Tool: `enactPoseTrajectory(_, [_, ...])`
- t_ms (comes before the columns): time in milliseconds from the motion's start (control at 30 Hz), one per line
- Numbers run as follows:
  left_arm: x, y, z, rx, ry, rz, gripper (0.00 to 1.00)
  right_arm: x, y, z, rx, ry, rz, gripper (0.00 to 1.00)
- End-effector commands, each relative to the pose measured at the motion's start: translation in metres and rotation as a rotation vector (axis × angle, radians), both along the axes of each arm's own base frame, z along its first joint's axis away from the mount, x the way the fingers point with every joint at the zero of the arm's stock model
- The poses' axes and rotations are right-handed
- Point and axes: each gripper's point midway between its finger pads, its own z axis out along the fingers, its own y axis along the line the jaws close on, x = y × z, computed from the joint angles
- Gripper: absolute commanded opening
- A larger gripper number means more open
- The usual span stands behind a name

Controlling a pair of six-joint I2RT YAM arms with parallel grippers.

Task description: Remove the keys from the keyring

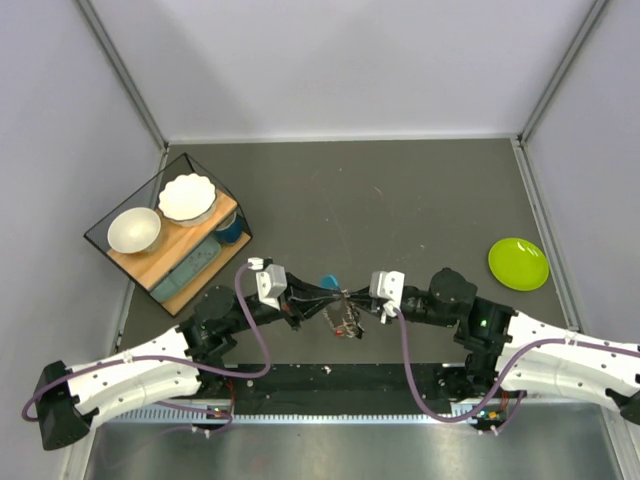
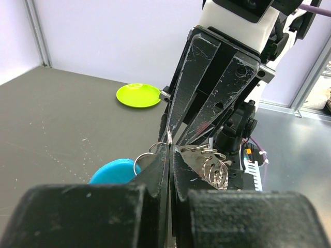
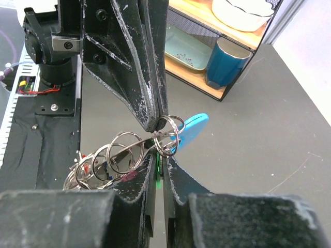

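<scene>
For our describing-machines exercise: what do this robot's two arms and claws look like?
The left arm and right arm each have a white dotted shell near the base, black joints and a white wrist block. A purple cable loops beside each. The left claw and right claw are black, wedge-shaped two-finger pairs, scuffed with pale scratches.

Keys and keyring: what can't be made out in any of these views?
Top external: the keys are a tiny dark clump; count unreadable.
Left wrist: the left end effector hides most of the keyring.
Right wrist: the right end effector covers most of the keys; only rings and a cyan tag show clearly.
</scene>
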Motion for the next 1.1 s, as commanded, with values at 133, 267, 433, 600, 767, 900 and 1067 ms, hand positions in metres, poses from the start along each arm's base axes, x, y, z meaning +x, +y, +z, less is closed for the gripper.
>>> enactPoseTrajectory(133, [0.002, 0.003, 0.025, -0.084, -0.06, 0.018, 0.0, -0.001, -0.007, 0.015, 0.062, 0.05, -0.032, 0.27])
enactPoseTrajectory(267, [-0.003, 0.001, 0.024, -0.081, -0.06, -0.011, 0.0, -0.001, -0.009, 0.021, 0.104, 0.056, -0.04, 0.32])
enactPoseTrajectory(433, [-0.006, -0.001, 0.021, -0.075, -0.055, -0.035, 0.0, -0.002, -0.006, 0.029, 0.133, 0.045, -0.028, 0.33])
enactPoseTrajectory(600, [-0.008, -0.001, 0.02, -0.073, -0.057, -0.047, 0.0, -0.003, -0.001, 0.036, 0.135, 0.028, -0.009, 0.33])
enactPoseTrajectory(767, [-0.009, -0.001, 0.019, -0.073, -0.054, -0.048, 0.0, -0.005, 0.004, 0.038, 0.133, 0.024, 0.015, 0.26])
enactPoseTrajectory(900, [-0.006, -0.001, 0.015, -0.063, -0.054, -0.037, 0.0, -0.008, 0.006, 0.041, 0.144, 0.023, 0.036, 0.16])
enactPoseTrajectory(1067, [-0.005, 0.0, 0.011, -0.059, -0.05, -0.028, 0.0, -0.009, 0.005, 0.041, 0.145, 0.016, 0.039, 0.0])
